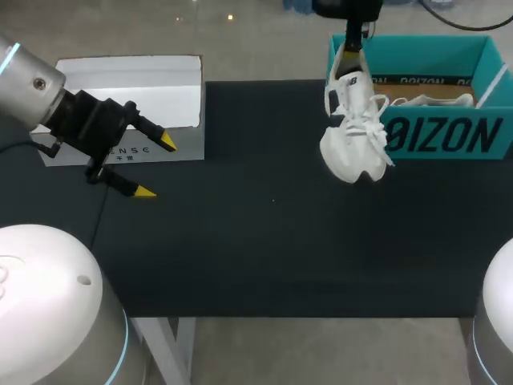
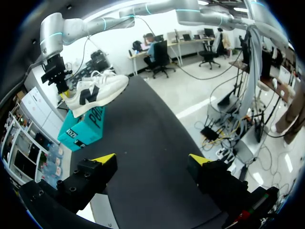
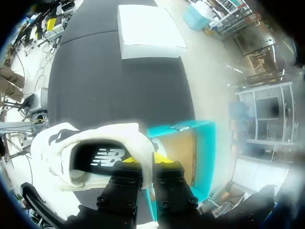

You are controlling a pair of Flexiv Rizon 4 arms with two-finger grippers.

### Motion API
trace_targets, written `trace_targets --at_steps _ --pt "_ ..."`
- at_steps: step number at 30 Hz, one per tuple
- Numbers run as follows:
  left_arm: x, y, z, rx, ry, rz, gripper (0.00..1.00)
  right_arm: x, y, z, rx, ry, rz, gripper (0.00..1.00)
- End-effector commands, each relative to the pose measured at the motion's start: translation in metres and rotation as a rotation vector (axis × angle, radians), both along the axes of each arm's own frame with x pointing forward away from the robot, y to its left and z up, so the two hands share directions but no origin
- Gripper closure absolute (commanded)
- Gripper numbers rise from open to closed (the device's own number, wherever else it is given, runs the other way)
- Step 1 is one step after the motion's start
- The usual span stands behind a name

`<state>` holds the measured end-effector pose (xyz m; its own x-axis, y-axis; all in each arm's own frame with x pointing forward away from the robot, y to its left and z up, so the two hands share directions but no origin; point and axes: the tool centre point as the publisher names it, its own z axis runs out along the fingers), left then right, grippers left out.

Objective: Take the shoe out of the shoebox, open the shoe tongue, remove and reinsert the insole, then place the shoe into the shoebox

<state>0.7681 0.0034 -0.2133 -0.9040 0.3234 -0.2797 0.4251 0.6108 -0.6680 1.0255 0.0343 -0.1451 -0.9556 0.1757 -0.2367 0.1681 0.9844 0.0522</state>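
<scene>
Over on the left, the left claw hangs above the dark surface, its yellow tips spread wide apart with nothing between them. Just behind it, a flat white box lies at the surface's far left corner. Across the middle, the white sneaker is up in the air, clear of the surface, with its laces dangling and its toe end toward the near edge. The right claw grips it by the heel. The right wrist view shows the two fingers clamped on the heel collar, one inside the shoe and one outside. The sneaker hangs just beside the near left corner of the teal shoebox, which sits open at the far right edge with something white lying inside.
</scene>
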Motion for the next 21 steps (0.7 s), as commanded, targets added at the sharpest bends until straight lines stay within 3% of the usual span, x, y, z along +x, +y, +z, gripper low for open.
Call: trace_targets --at_steps 1,15,17,21 --pt "0.000 0.000 0.000 0.003 0.000 0.000 0.00 -0.004 -0.014 0.003 0.026 -0.003 0.008 1.00" --pt "0.000 0.000 0.000 0.003 0.000 0.000 0.00 -0.004 -0.014 0.003 0.026 -0.003 0.008 1.00" --pt "0.000 0.000 0.000 0.003 0.000 0.000 0.00 0.010 -0.013 0.005 0.041 0.025 -0.061 1.00" --pt "0.000 0.000 0.000 0.003 0.000 0.000 0.00 0.045 -0.027 0.007 0.072 -0.013 -0.302 1.00"
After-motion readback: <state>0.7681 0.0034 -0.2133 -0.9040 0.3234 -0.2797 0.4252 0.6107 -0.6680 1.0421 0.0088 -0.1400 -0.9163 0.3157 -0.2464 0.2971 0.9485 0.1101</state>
